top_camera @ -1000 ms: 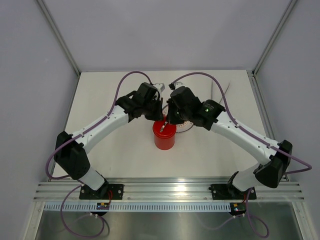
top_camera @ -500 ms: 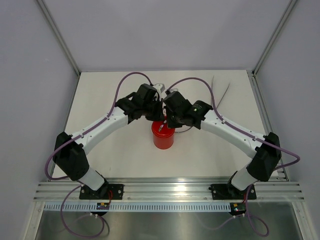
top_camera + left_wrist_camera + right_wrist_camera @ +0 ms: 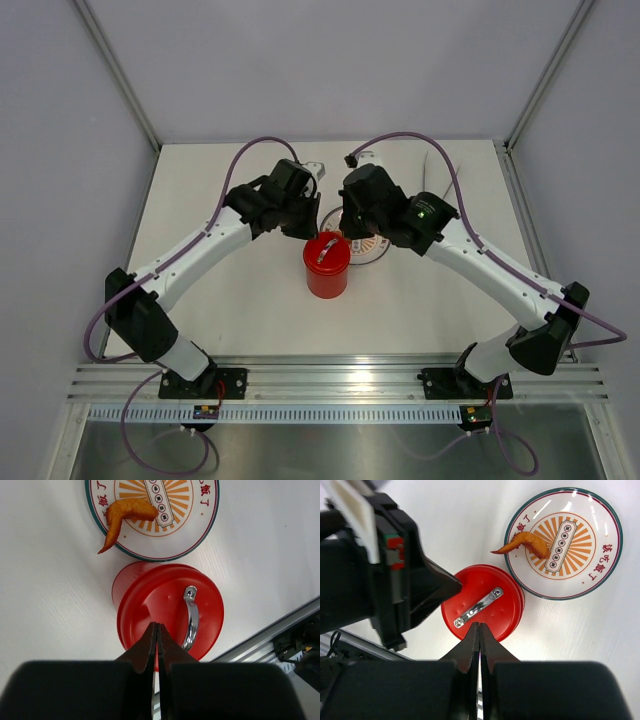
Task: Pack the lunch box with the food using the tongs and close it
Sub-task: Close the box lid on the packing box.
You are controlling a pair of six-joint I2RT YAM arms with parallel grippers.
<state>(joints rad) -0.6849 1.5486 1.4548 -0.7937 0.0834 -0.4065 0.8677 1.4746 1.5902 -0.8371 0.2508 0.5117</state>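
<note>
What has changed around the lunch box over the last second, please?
The right gripper, which reached in over the lid, drew back slightly up and to the right, and the left gripper eased slightly back to the left, so the whole lid now shows from above. Nothing was taken or released; both are shut and empty. The lunch box stayed put, lid on.

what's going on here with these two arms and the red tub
It's a lunch-packing job. The red lunch box stands upright with its lid on. The left hand and right hand are both shut and empty, poised just over the lid. One fried piece lies on the plate beside the box.
</note>
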